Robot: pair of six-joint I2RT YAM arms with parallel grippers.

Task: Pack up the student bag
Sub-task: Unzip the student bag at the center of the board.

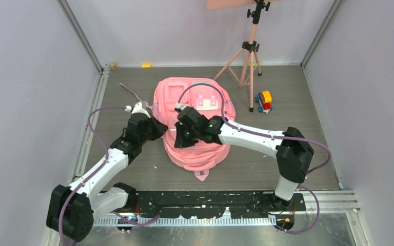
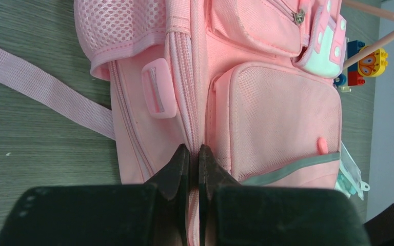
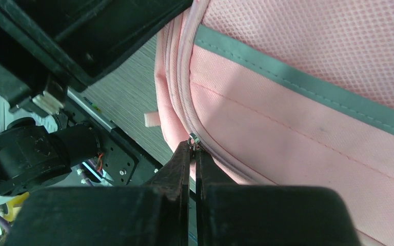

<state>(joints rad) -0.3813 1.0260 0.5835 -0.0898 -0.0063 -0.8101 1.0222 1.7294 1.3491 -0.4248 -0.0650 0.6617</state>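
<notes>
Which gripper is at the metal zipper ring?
The right gripper, shut at the zipper ring; the left gripper pinches the student bag's seam.

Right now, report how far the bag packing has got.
Done: nothing visibly packed; the block toy car lies outside the student bag. In hand: left jaws shut on its zip seam, right jaws shut on a zip pull. Remaining: probably open the zip, load, close.

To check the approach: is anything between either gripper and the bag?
Nothing visible. The left gripper is shut on the bag itself, and the right gripper is shut on its zipper pull.
</notes>
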